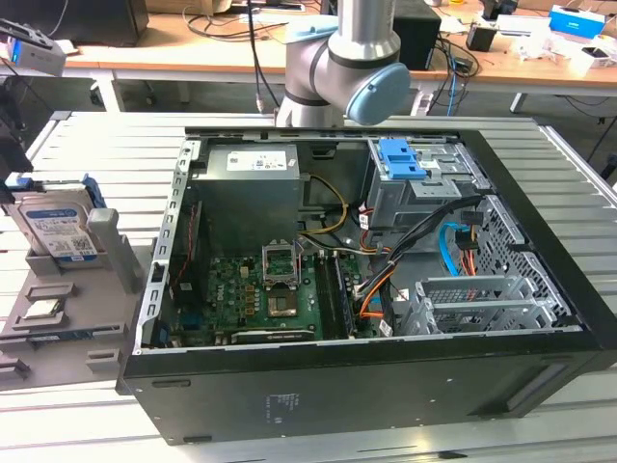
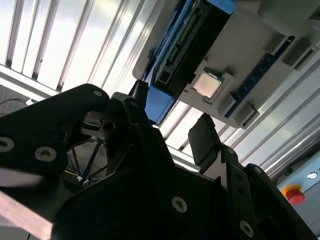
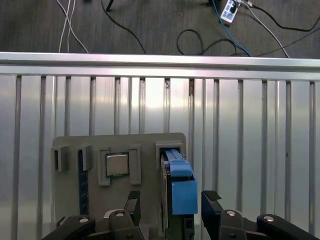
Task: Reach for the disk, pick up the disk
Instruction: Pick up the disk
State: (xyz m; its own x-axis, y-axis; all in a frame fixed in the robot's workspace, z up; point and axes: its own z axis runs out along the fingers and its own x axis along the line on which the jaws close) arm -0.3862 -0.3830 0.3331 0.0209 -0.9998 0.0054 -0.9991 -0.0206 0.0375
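Foreground of both wrist views: the black gripper (image 3: 171, 198) (image 2: 172, 104), its jaws spread apart, one fingertip (image 3: 132, 199) on either side of the disk (image 3: 182, 189) with a clear gap showing between each pad and the blue bracket, so that nothing is grasped. The disk stands on edge in a slot of a grey holder (image 3: 150, 145); in the first wrist view its blue bracket end faces the camera and lies between the two fingers. In the second wrist view the disk (image 2: 187, 37) appears as a dark edge trimmed in blue. A small square silver chip (image 3: 116, 164) (image 2: 206, 84) sits in its own recess of the same holder, beside the disk's slot and apart from it. In the exterior view the disk (image 1: 56, 231) shows its white-and-blue label and stands in the holder (image 1: 108, 285) at the exterior view's left, on a slatted metal table (image 1: 96, 145). An open computer case (image 1: 386, 386) occupies the middle of that table, just beside the holder, with its circuit board (image 1: 255, 294) and cabling exposed. A joint of the robot arm (image 1: 347, 68) rises behind the case.
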